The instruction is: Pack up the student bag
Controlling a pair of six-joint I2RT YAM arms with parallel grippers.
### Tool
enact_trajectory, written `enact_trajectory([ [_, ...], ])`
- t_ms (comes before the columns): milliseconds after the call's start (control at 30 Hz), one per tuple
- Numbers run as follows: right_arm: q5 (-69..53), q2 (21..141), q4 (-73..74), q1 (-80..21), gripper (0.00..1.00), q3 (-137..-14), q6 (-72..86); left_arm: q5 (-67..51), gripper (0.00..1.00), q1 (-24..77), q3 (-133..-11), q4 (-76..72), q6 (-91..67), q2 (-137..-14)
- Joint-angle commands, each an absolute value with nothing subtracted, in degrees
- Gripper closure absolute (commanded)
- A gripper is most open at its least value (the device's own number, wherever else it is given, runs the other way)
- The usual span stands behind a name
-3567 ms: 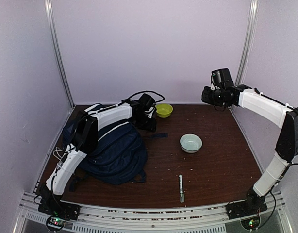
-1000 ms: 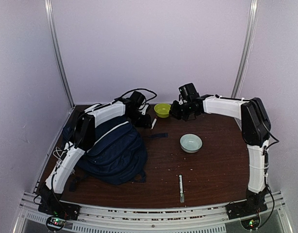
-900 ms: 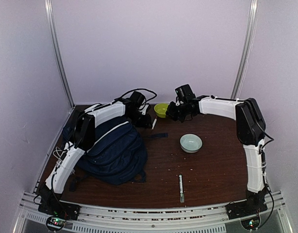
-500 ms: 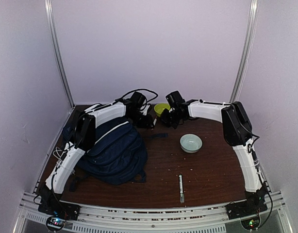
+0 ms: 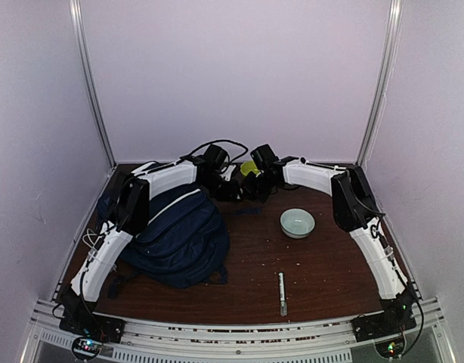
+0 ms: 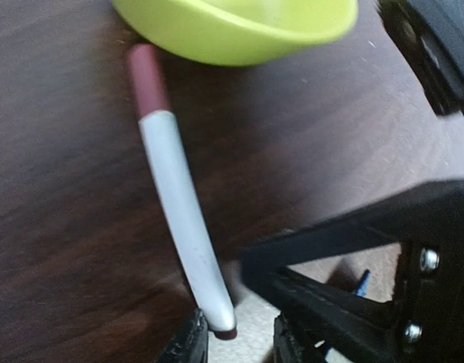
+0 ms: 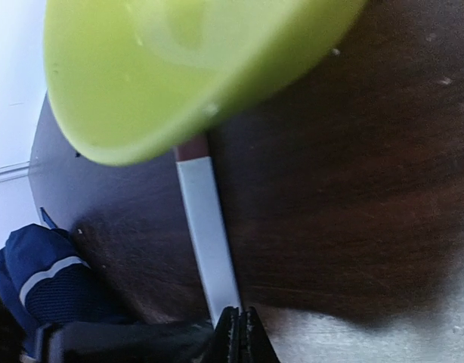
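The student bag [image 5: 175, 234], navy with white trim, lies on the left of the table; a corner of it shows in the right wrist view [image 7: 35, 291]. My left gripper [image 5: 229, 186] is beyond the bag's top. Its jaws [image 6: 239, 344] are open around the near end of a white marker with a maroon cap [image 6: 175, 204]. The marker lies on the table beside a yellow-green bowl [image 6: 239, 26]. My right gripper [image 5: 251, 185] is close beside the left one. Its fingers [image 7: 239, 333] are shut and empty, tips next to the marker [image 7: 209, 234].
A white bowl [image 5: 298, 222] stands right of centre. A second pen [image 5: 282, 293] lies near the front edge. The yellow-green bowl [image 5: 250, 167] sits at the back, partly hidden by the right arm. The right gripper's black body [image 6: 368, 257] crowds the left gripper.
My right arm has swung from the back right across to the left, down to the green bowl and the marker. The left arm has hardly moved.
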State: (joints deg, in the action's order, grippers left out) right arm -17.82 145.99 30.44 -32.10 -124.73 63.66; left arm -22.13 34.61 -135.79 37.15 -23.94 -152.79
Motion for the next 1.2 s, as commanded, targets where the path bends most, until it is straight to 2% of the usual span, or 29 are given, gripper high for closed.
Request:
enact_trajectory([
  [0, -21.26, 147.52, 32.24, -31.68, 0.97, -127.62, 65.61, -29.84, 0.67, 33.74, -132.9, 31.89, -24.86, -153.03],
  [100, -22.63, 148.2, 31.49, -31.22, 0.97, -127.96, 67.19, -32.7, 0.75, 32.15, -130.67, 28.9, -28.53, -152.91],
  [467, -19.64, 142.7, 29.34, -29.4, 1.0, -119.89, 66.6, -31.84, 0.74, 30.72, -121.28, 24.13, -24.67, -143.7],
  [533, -16.84, 142.34, 29.89, -29.21, 1.0, -119.96, 64.89, -28.82, 0.8, 29.71, -120.59, 23.62, -28.89, -142.66],
  [667, -18.25, 144.55, 29.11, -29.26, 1.0, -122.95, 64.37, -20.94, 0.83, 29.47, -122.51, 26.45, -30.37, -143.07],
  [833, -22.26, 149.62, 34.63, -29.86, 1.0, -131.87, 63.58, -25.49, 0.84, 29.89, -136.42, 37.11, -31.49, -153.43],
  [1167, -21.88, 149.15, 34.67, -31.11, 1.0, -131.04, 64.25, -29.78, 0.81, 32.1, -138.54, 36.28, -32.57, -156.42],
])
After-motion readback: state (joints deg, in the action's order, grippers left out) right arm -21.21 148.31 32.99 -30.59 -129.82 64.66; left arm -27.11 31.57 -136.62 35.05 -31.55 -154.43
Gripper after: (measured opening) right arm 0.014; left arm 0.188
